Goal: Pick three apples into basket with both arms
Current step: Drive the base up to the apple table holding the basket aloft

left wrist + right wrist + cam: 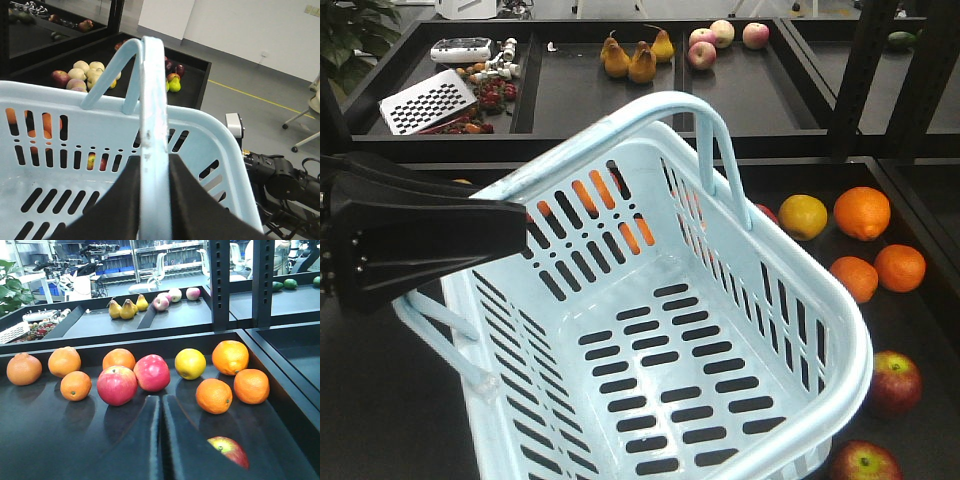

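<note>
Pinches handle [152, 100] of tilted basket [858, 345] in left gripper [152, 167]. Presses right gripper [161, 400] together low over tabletop [50, 440], with one apple [230, 450] just beside and oranges [214, 396] beyond.

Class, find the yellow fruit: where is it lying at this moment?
In the front view, the yellow fruit lies to the right of the basket, just left of the largest orange.

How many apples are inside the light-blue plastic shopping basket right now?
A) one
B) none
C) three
B: in the front view the light-blue slotted plastic basket has a bare bottom, and a round dark-red apple lies outside it.
</note>
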Tool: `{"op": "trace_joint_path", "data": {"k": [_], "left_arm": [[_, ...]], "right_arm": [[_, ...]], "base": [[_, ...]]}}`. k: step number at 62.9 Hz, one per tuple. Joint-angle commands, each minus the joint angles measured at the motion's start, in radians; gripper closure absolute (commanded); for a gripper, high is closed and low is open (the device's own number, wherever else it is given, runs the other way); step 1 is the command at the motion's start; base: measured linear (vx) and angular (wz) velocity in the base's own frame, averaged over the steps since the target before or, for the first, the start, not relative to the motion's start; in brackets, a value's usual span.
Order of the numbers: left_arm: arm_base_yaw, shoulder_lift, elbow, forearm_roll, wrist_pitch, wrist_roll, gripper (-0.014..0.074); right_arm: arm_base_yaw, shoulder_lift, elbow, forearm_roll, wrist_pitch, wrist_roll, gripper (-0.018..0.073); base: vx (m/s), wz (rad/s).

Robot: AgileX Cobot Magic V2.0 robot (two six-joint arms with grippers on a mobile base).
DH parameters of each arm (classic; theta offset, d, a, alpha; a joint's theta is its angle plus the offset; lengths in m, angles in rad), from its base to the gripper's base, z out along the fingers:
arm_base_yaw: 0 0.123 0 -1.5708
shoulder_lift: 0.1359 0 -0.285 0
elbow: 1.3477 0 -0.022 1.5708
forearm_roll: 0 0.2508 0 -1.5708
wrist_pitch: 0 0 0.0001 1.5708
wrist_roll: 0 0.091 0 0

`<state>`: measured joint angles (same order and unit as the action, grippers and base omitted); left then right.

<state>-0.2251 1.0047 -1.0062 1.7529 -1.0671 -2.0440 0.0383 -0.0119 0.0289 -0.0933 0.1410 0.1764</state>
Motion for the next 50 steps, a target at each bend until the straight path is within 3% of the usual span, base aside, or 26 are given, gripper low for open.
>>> {"op": "trace_joint_path", "data": {"k": [1, 41, 50], "left_arm": [[-0.002, -0.019, -0.027, 0.05, 0.032, -0.001, 0.0603], [-0.002, -0.017, -0.027, 0.042, 0.071, -0.004, 0.0603], [-0.002, -0.002, -0.029, 0.041, 0.134, -0.005, 0.0603]], "right_arm": [[-0.007, -0.013, 0.012, -0.01, -0.076, -0.001, 0.0566], [-0.007, -0.013, 0.012, -0.01, -0.076, -0.001, 0.0566], [-0.007, -0.013, 0.012, -0.01, -0.076, -0.001, 0.0566]], "base": [[0.0, 0.0], [0.0, 0.0], [0.0, 0.0]]}}
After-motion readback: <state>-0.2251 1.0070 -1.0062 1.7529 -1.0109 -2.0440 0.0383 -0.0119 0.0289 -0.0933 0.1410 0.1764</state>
